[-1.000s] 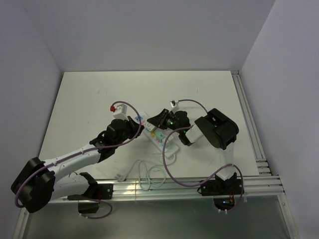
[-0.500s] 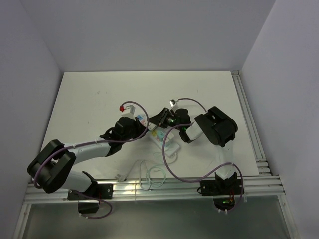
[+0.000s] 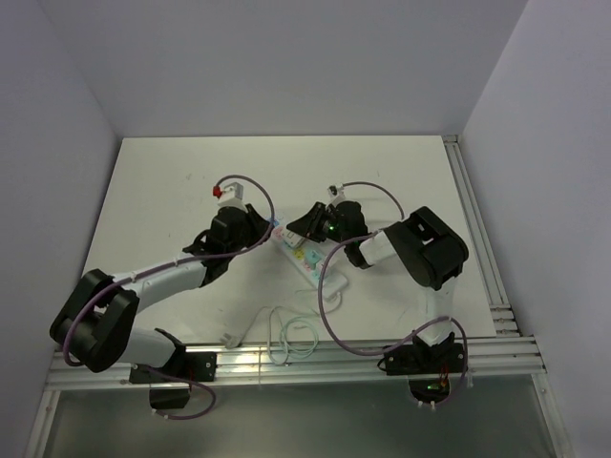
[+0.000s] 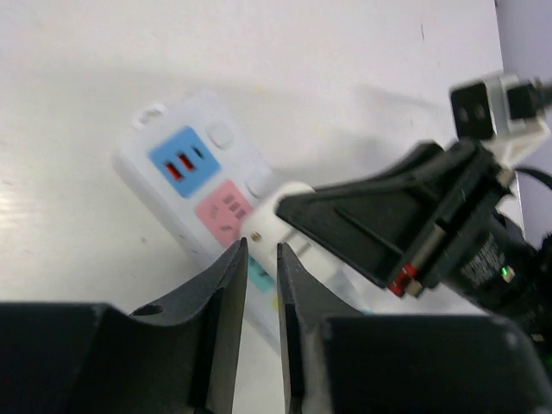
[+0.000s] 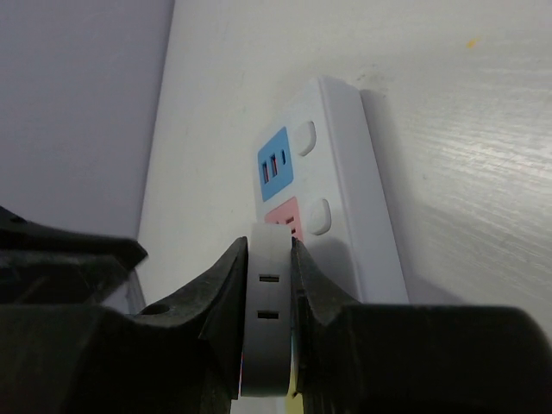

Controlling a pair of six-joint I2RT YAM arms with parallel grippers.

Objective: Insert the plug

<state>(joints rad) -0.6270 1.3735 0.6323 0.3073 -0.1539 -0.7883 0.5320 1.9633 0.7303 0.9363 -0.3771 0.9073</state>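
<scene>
A white power strip [image 3: 307, 262] with a blue USB panel [image 4: 181, 159] and a pink socket [image 4: 222, 211] lies mid-table. My right gripper [image 3: 305, 229] is shut on a white plug [image 5: 272, 319]. It holds the plug tilted over the teal socket, at the strip's far end [image 5: 345, 172]. The plug also shows in the left wrist view [image 4: 280, 220]. My left gripper [image 4: 261, 259] hovers just left of the plug [image 3: 267, 231], jaws nearly closed with a narrow gap and nothing between them.
A thin white cable [image 3: 286, 334] loops from the strip toward the front rail [image 3: 334, 358]. Another rail [image 3: 477, 239] runs along the table's right edge. White walls close in the back and both sides.
My left gripper swung right toward the strip, then drew back a little up and left. The right gripper stayed over the strip's far end with the plug.
</scene>
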